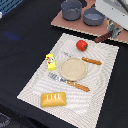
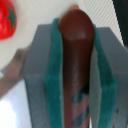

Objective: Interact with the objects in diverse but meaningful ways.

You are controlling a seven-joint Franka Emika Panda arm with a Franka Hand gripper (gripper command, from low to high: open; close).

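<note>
My gripper (image 1: 110, 33) is shut on the dark brown sausage (image 1: 104, 37) above the far corner of the striped mat, on the exterior view's right. Close up in the wrist view, the sausage (image 2: 76, 60) lies lengthwise between the green pads (image 2: 54, 75) of the gripper (image 2: 76, 30). The red tomato (image 1: 81, 45) sits on the mat lower down and also shows in the wrist view (image 2: 6, 20). A yellow block with red marks (image 1: 50, 61) and a scored bread loaf (image 1: 53, 99) lie farther along the mat. The sausage is lifted clear of the mat.
A round tan plate (image 1: 63, 71) sits mid-mat, with an orange-handled fork (image 1: 70, 82) and another orange-handled utensil (image 1: 91, 61) on either side. Two grey pots (image 1: 71, 9) (image 1: 93, 16) stand on a brown board (image 1: 62, 22) behind the mat. The surrounding tabletop is dark.
</note>
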